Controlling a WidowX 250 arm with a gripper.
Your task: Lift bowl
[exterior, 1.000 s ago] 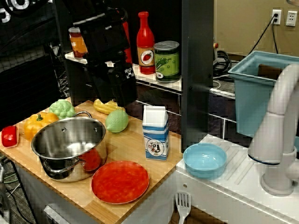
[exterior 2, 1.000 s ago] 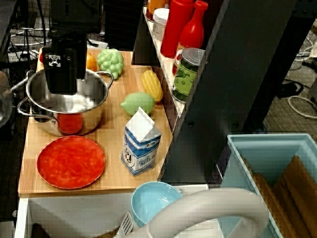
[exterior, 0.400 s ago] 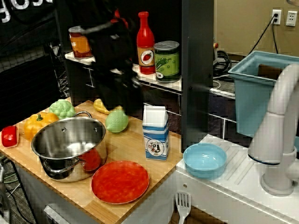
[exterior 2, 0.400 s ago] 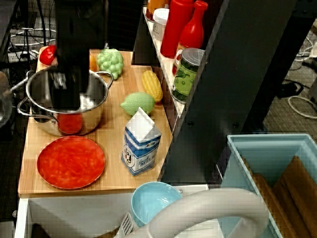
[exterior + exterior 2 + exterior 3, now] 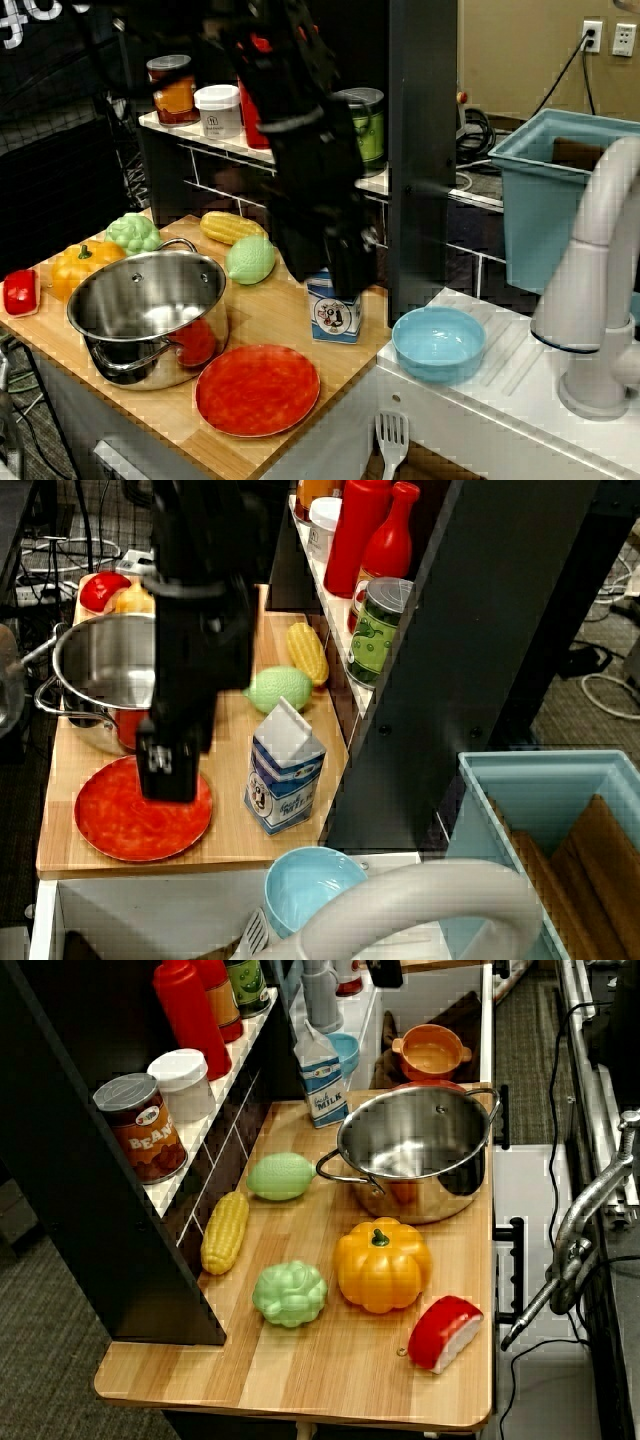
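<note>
The light-blue bowl (image 5: 438, 342) sits upright and empty on the white counter to the right of the wooden board. It also shows in the overhead view (image 5: 305, 885) and, small, behind the milk carton in the side view (image 5: 346, 1050). My black gripper (image 5: 347, 283) hangs in the air to the left of the bowl, apart from it, and covers the top of the milk carton (image 5: 334, 318). In the overhead view the gripper (image 5: 168, 780) lies over the red-orange plate (image 5: 142, 810). Its jaws read as one dark block and hold nothing that I can see.
A steel pot (image 5: 150, 315) stands left on the wooden board (image 5: 270, 300), with the plate (image 5: 257, 388) in front. Toy vegetables (image 5: 250, 260) lie behind. A white faucet (image 5: 600, 300) and a blue bin (image 5: 545, 200) stand right of the bowl. A dark post (image 5: 423, 150) stands behind it.
The arm has swung from above the pot to the right and toward the front, and now sits lower, near the milk carton and closer to the bowl. Nothing else moved.
</note>
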